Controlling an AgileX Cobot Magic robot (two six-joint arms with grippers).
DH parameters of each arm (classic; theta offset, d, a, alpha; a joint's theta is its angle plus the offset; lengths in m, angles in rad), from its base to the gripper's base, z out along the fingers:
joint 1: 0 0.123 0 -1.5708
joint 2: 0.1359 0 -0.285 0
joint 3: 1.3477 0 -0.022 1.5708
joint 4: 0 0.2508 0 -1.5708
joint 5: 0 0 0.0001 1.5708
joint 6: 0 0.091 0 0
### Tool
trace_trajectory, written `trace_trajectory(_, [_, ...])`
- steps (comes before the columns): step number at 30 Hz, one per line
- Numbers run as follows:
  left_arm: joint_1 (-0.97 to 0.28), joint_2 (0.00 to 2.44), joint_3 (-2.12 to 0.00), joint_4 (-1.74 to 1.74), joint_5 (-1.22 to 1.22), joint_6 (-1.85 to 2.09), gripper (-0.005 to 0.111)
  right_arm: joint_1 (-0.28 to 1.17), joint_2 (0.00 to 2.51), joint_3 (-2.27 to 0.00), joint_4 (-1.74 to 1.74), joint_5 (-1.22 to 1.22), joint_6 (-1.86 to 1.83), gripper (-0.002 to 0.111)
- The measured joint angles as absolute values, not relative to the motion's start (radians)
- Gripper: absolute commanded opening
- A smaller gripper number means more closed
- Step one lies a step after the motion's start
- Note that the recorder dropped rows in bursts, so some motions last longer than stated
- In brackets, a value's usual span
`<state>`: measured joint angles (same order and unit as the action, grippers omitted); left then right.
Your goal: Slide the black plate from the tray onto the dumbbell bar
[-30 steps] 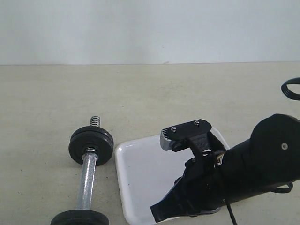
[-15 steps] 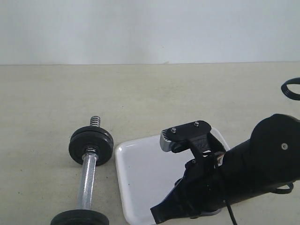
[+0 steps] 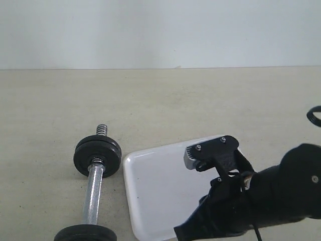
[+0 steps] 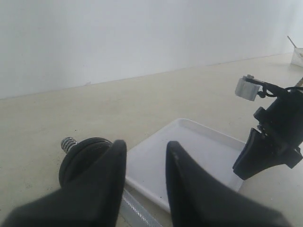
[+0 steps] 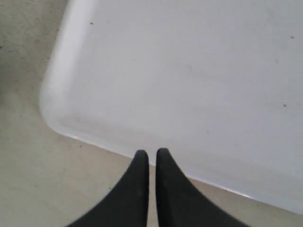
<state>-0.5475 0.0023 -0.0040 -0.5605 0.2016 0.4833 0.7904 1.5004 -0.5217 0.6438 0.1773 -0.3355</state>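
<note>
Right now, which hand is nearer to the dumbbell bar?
Left. The left hand is held high, facing the dumbbell bar; the right hand is at the near rim of the tray, which lies alongside the bar.

The right arm (image 3: 271,196) hides part of the tray (image 3: 150,186).

The left gripper (image 4: 146,147) holds its two black fingers apart in front of the white tray (image 4: 199,146), the bar (image 4: 69,143) with a black disc (image 4: 83,157) lies just beside the tray, and the right arm (image 4: 277,137) leans over the tray's opposite end.
</note>
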Motion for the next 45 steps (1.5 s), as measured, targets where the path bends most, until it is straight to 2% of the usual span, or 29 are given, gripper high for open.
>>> trace_trajectory(8, [-0.548, 0.002, -0.004, -0.561, 0.202, 0.483, 0.027, 0.79, 1.5, -0.419, 0.644, 0.053, -0.319, 0.001])
trace_trajectory(18, [-0.548, 0.002, -0.004, -0.561, 0.202, 0.483, 0.027, 0.79, 1.5, -0.41, 0.646, -0.197, -0.284, 0.001])
trace_trajectory(45, [-0.548, 0.002, -0.004, -0.561, 0.202, 0.483, 0.027, 0.79, 1.5, -0.41, 0.646, -0.189, -0.324, 0.001])
